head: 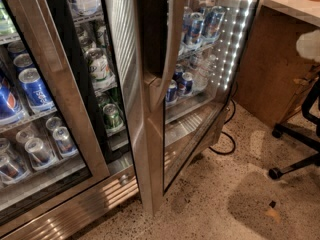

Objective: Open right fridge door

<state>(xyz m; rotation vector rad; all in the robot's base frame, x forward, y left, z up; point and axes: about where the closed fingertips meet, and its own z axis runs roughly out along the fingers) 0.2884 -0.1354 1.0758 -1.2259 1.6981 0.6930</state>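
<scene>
One camera view is taking in the scene. The right fridge door [192,126] is standing swung out from the cabinet, and its brushed-steel leading edge is facing the camera just right of the middle of the frame. Its long steel bar handle [169,49] is running down that edge, bowing slightly outward. Behind the edge, the glass pane is angling back to the right, with rows of small white lights [235,44] glinting in it and blue cans [180,84] showing through it on a shelf.

Between this door and the left door [60,119], the open fridge interior is showing wire shelves holding green cans [112,116]. The left door is sitting shut, with blue Pepsi cans [35,90] lying behind its glass.

To the right, a wooden counter side [280,69] is rising under a pale countertop [295,1], and a black cable [225,146] is looping across the speckled floor [215,204] near the door's lower corner. A black chair base [300,151] is standing at the right edge, and a small brown scrap [272,213] is lying on the floor below it.

The gripper is fully open.
</scene>
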